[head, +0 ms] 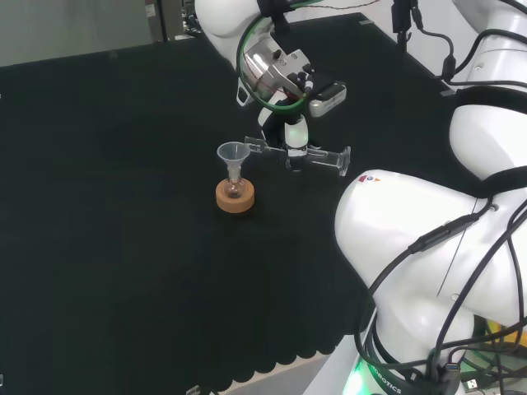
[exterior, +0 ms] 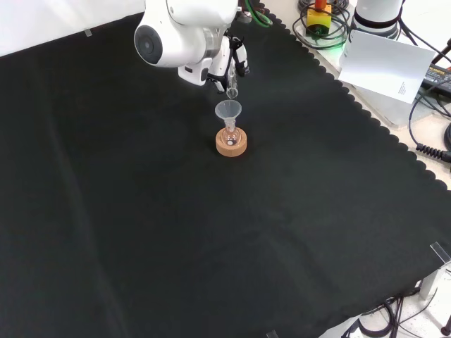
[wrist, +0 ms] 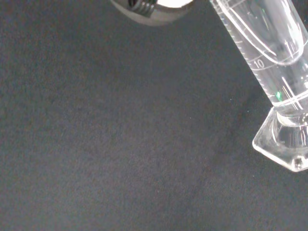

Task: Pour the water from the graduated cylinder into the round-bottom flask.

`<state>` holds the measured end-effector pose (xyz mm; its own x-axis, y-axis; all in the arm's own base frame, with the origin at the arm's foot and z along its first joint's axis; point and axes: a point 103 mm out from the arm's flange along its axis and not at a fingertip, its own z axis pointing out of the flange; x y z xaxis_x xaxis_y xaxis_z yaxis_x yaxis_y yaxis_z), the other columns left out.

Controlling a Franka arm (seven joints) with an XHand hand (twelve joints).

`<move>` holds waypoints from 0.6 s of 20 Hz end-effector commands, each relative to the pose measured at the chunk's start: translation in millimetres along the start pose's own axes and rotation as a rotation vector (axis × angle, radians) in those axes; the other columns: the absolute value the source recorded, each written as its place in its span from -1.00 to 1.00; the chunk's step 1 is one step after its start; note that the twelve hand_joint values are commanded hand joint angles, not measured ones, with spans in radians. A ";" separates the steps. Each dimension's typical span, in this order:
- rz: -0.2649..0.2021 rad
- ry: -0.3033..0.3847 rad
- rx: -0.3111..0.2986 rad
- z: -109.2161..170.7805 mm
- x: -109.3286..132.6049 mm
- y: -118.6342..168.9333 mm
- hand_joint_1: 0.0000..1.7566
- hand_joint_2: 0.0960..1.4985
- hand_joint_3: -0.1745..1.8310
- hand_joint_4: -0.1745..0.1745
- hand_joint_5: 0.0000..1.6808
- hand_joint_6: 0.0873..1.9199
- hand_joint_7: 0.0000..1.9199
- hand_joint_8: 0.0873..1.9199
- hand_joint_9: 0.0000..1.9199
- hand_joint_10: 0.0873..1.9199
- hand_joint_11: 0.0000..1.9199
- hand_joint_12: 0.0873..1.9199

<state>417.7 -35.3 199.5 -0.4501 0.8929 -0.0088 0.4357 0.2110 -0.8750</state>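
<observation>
Leftmost in the head view stands the round-bottom flask [head: 235, 190], a small clear globe seated in a flat tan cork ring [head: 235, 197] on the matte black cloth [head: 107, 247], with a clear cone-shaped funnel [head: 233, 155] in its neck, wide mouth up. Just right of the funnel hangs the graduated cylinder [head: 298, 154], a slim clear tube with its long axis lying nearly level: its open mouth points left at the funnel's rim, its flat foot points right, away from the flask. Above the flask and to its right, the black and white hand [head: 294, 132] has its fingers curled round the cylinder's middle. From the front, the cylinder's mouth [exterior: 232, 90] sits just above the funnel [exterior: 227, 110], over the flask [exterior: 230, 136]. Close up at the wrist, the cylinder [wrist: 269, 53] shows printed graduation lines and an angular, faceted clear base.
</observation>
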 end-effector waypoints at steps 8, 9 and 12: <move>0.041 0.017 0.126 -12.5 3.4 0.7 0.33 0.41 -0.82 -0.98 0.25 -0.11 0.42 -0.82 0.61 -1.00 0.43 -0.34; 0.045 0.018 0.141 -12.6 3.7 1.0 0.33 0.41 -0.82 -0.98 0.25 -0.11 0.42 -0.82 0.61 -1.00 0.43 -0.34; 0.053 0.019 0.167 -12.7 4.0 1.0 0.33 0.41 -0.82 -0.99 0.25 -0.11 0.42 -0.82 0.61 -1.00 0.43 -0.34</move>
<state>427.8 -27.4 205.2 -0.4269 0.9035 -0.0379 0.3618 0.1322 -0.9228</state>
